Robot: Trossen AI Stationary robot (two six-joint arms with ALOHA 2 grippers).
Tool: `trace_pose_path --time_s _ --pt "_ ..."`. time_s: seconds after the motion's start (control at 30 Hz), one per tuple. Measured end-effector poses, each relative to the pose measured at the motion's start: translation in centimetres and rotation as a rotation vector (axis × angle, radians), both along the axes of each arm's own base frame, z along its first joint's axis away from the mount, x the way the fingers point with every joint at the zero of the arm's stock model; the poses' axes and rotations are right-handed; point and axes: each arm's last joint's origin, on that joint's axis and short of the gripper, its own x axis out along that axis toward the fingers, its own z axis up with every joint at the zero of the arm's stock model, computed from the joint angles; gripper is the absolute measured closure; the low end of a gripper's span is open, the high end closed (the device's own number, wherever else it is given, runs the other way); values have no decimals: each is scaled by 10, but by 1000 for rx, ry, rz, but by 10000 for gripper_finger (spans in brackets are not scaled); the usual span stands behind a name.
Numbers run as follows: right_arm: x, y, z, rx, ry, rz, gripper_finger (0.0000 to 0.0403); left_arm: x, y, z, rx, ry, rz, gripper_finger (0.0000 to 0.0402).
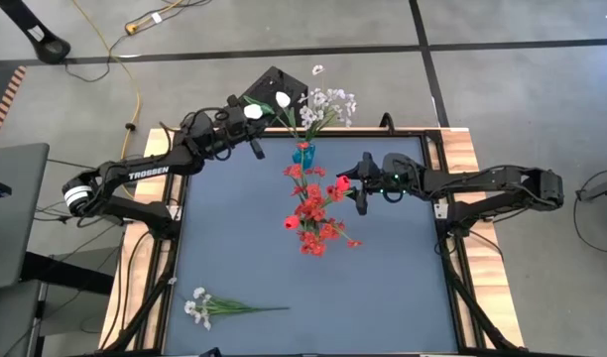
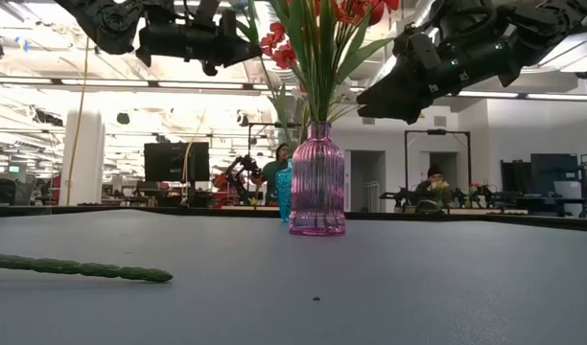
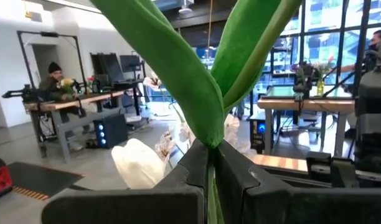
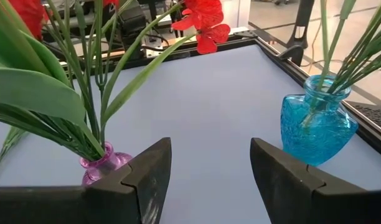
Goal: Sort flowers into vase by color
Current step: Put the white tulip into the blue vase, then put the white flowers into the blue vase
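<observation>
My left gripper [image 1: 250, 126] [image 3: 210, 171] hovers near the table's far edge, left of the blue vase [image 1: 303, 154] [image 4: 318, 124], and is shut on a white tulip [image 1: 252, 112] [image 3: 137, 163]. The blue vase holds white flowers [image 1: 323, 104]. In front of it stands the pink vase [image 2: 317, 182] [image 4: 103, 165] with red flowers [image 1: 311, 210]. My right gripper [image 1: 355, 190] [image 4: 209, 165] is open and empty, high up just right of the red bunch. A whitish spray [image 1: 209, 305] lies flat near the table's near left corner, its stem [image 2: 82, 268] on the surface. My left gripper pinches the white tulip's green stem [image 3: 210, 186] between its two fingers, just below where the long leaves [image 3: 197, 93] fork. The tulip is lifted clear of the table. Its white head sits close beside the fingers, and the leaves stick out past them.
The two vases stand close together in the table's far middle. Bare blue-grey tabletop [image 1: 403, 288] stretches across the near and right parts. A raised frame [image 1: 452, 198] edges the table. Beyond the far edge, people sit at desks [image 3: 53, 81].
</observation>
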Motion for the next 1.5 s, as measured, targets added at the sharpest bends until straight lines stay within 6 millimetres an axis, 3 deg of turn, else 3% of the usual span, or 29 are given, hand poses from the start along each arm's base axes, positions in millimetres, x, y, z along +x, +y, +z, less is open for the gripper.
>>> trace_pose_path --time_s 0.17,0.47,0.63,0.9,1.13,1.5 --pt "0 0 0 0 0 0 159 3 1 -3 -3 5 7 401" --pt "1 4 -1 2 6 16 159 19 12 -27 -59 49 22 402" --pt "1 5 -1 2 8 22 159 29 19 -28 -71 62 26 402" --pt "1 5 -2 6 19 24 159 55 34 -37 -173 230 5 397" --pt "0 6 -5 10 53 28 159 64 40 -44 -209 304 30 360" --pt "0 7 -5 -16 56 42 159 65 24 -43 -147 419 5 260"
